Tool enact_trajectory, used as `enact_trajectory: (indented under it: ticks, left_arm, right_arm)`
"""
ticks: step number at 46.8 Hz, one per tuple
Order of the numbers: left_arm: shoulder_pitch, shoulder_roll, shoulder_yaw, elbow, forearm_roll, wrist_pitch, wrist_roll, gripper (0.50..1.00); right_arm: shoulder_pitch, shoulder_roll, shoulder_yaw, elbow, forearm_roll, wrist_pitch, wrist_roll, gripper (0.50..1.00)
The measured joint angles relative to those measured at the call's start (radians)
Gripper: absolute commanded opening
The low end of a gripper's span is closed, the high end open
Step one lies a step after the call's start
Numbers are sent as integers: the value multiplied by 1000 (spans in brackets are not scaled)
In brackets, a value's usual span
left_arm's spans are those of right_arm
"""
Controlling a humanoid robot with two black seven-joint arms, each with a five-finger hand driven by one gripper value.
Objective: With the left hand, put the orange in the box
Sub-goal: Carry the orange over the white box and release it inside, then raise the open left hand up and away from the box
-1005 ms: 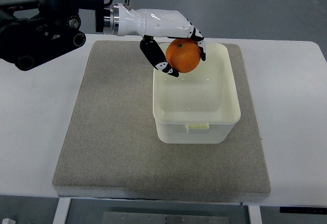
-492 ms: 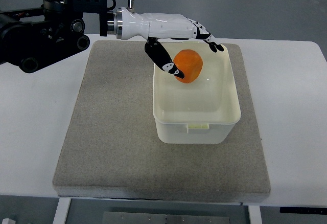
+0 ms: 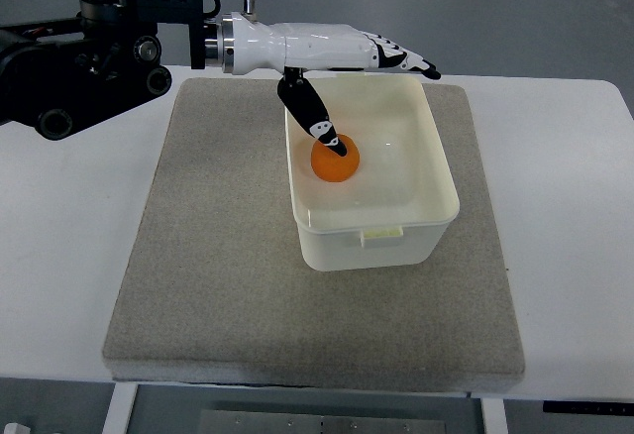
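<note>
The orange [image 3: 335, 162] is shown lying on the floor of the box [image 3: 436, 218], toward the far-left part of the interior, close to the left wall and apart from the near and right walls. The left hand [image 3: 342, 67] is held above the far rim of the box with its fingers [image 3: 401, 57] stretched out flat and gripping nothing; only the thumb tip [image 3: 325, 138] is seen reaching down, at or just above the top of the fruit, and contact cannot be confirmed from this view. The placing is judged to be essentially done, with release and withdrawal as the step in hand.

For a clean finish, the thumb is best lifted straight upward before any sideways motion is begun, so that the fruit is not rolled and the left wall of the box is not hooked. The box is light-looking plastic and could be dragged if a wall is caught.

The box is seen resting on a grey mat [image 3: 198, 285], which lies on a white table [image 3: 59, 256]. Open mat is available to the left of the box and toward the near edge, and the space above the rim is unobstructed; retreat up and leftward along the arm's own line is judged the clearest path. The right hand is not in view.
</note>
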Motion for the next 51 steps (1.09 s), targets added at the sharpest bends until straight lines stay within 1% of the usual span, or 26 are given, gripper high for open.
enact_trajectory:
  ticks: [8, 19, 32, 40, 51]
  left_arm:
    - [0, 5, 0, 31, -8, 11, 1, 984]
    - [15, 7, -1, 152, -9, 25, 2, 979]
    - [58, 1, -3, 328, -16, 121, 3, 979]
    - [81, -4, -3, 405, -56, 177, 4, 979]
    - [116, -5, -2, 487, -144, 198, 6, 975]
  right_arm:
    - [0, 0, 0, 0, 0, 0, 0, 932]
    - [0, 0, 0, 0, 0, 0, 1, 932]
    - [0, 0, 0, 0, 0, 0, 0, 932]
    - [0, 0, 0, 0, 0, 0, 0, 932]
    - [0, 0, 0, 0, 0, 0, 0, 932]
